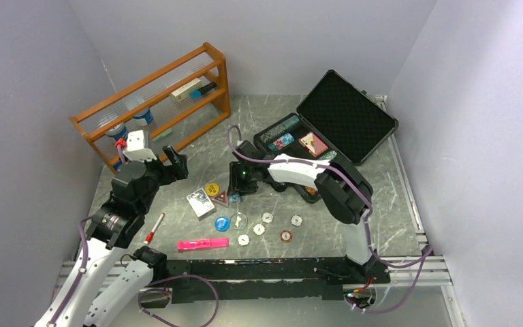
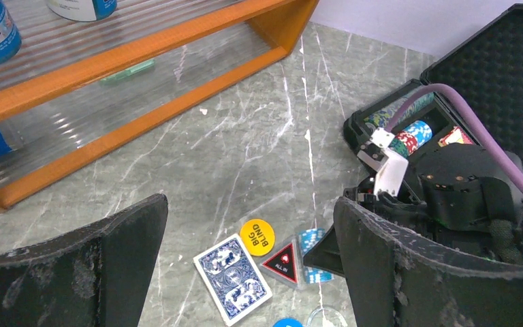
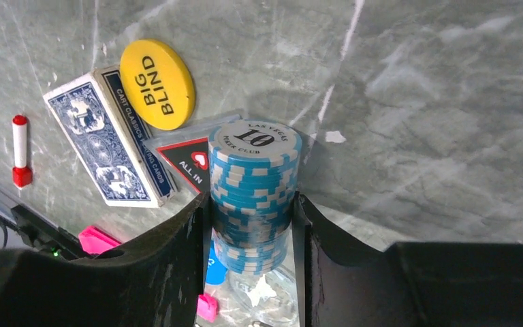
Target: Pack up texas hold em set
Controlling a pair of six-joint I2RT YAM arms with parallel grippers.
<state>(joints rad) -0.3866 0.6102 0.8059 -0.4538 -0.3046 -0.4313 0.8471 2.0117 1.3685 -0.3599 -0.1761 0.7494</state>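
— Fingers (image 3: 170,259) of the right gripper (image 3: 252,228): what do they hold?
— They pinch a pale blue chip stack (image 3: 254,184) mid-table, left of the open case (image 1: 347,109); the top chip reads "10, Las Vegas Poker Club".
— Other writing?
— Beside it: yellow button (image 3: 156,83) "BIG BLIND", triangle (image 3: 192,163) "ALL IN", blue-backed card deck (image 3: 105,139). On the left gripper (image 2: 248,225), fingers (image 2: 109,266) are spread wide.

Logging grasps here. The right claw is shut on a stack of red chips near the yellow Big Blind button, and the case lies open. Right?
Not quite: the chips are light blue and white, not red, as the right wrist view shows. The right claw is shut on that chip stack near the yellow Big Blind button, and the case lies open.
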